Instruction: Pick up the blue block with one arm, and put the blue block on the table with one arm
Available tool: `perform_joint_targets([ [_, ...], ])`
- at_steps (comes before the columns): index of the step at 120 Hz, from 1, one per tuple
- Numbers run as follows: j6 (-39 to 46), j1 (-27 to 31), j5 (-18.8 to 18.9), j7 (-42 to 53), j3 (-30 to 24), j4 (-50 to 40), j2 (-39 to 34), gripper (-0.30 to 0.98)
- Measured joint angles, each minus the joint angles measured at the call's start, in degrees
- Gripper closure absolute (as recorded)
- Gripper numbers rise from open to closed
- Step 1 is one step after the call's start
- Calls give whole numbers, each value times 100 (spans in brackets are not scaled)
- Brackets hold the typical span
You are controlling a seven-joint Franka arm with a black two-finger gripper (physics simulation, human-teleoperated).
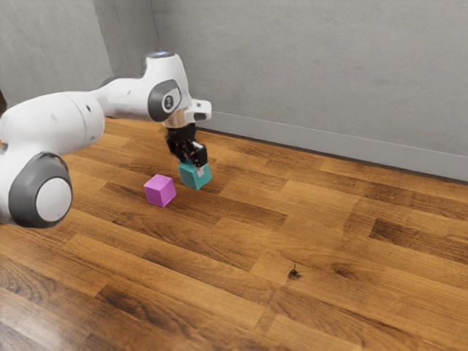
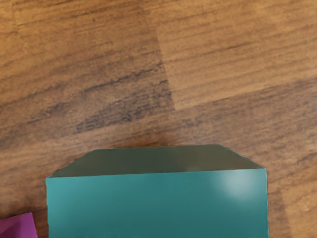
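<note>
Over the blue block, my gripper (image 1: 197, 162) points down in the exterior view, its lower end overlapping the block's upper part. I cannot tell whether it is open or shut. The blue block (image 1: 195, 178) is a teal cube, upright, low at the floor-like wooden surface; whether its underside touches the wood is unclear. In the wrist view the blue block (image 2: 158, 206) is large at the lower edge, just under my hand, with its top face and one darker side showing.
A magenta block (image 1: 159, 191) sits close to the blue one on the wooden surface (image 1: 329, 241), nearer the exterior view's left; a corner of this magenta block (image 2: 19, 226) appears in the wrist view. A small dark object (image 1: 294, 273) lies farther off. A grey wall (image 1: 314, 73) stands behind.
</note>
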Motion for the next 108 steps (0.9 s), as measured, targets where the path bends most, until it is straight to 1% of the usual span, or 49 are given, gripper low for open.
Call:
perform_joint_targets([
  [17,77,-184,-17,-52,-33,-16,195,31],
  [61,154,-213,-38,-167,-40,-29,308,31],
  [76,157,-214,-54,-187,-38,-28,311,18],
  [90,145,-218,-60,-201,-30,-23,263,10],
  [102,53,-224,-56,-212,51,-36,-173,7],
  [108,-4,-222,-57,-215,112,-185,-492,5],
])
